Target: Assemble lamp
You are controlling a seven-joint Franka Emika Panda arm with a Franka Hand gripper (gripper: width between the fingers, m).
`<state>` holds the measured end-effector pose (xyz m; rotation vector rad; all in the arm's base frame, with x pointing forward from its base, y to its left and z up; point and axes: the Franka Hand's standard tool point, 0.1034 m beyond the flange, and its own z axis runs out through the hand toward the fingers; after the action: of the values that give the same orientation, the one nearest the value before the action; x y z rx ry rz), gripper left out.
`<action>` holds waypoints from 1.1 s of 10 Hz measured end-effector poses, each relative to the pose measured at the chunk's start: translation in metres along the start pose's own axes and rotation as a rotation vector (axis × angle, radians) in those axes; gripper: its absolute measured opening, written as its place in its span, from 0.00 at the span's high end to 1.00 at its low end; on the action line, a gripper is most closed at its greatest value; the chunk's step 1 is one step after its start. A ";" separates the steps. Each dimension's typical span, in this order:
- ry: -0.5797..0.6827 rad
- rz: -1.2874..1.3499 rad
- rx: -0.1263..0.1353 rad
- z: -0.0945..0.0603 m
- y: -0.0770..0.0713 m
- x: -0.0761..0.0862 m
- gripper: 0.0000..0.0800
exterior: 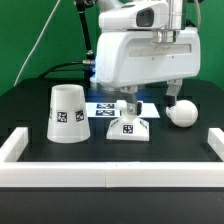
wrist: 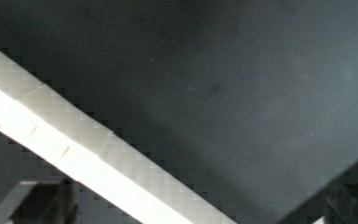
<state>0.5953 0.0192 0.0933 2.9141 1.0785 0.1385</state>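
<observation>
Handling the lamp parts: treat all three as light, rigid, smooth white plastic, probably slippery under the pads; judged from appearance only.

Base (exterior: 130,126): sloping-sided foot with a narrow neck, a crossbar on top and a square tag on its front face, standing near the centre of the black table (exterior: 170,146). Grip across the narrow neck; expect sliding rather than tipping.

Shade (exterior: 65,112): tapered cup, tagged, standing wide end down at 9 o'clock from the base, well apart. Hollow and thin-walled by the look; pinch at the narrow end, not on the sloping wall.

Bulb (exterior: 181,113): round, at 3 o'clock from the base, apart. Prone to roll; take by the neck, not discernible here.

Gripper (exterior: 127,105): at 1 o'clock from the base, up and to the right of it; contact impossible to tell. Jaws released and spread, nothing between them; dark fingers (wrist: 34,203) set wide apart over bare table in the wrist view.

Marker board (exterior: 100,107): thin, flat, at 11 o'clock from the base.

Raised white border (exterior: 110,176): matt, square-edged, at 6 o'clock.
</observation>
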 end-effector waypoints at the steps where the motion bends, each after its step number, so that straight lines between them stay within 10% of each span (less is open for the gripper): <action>1: 0.001 0.000 0.000 0.000 0.000 0.000 0.13; 7: 0.004 -0.011 -0.004 0.000 0.002 -0.003 0.13; 11: 0.010 0.191 -0.014 0.007 -0.021 -0.063 0.13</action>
<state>0.5345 -0.0063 0.0806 3.0012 0.7952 0.1652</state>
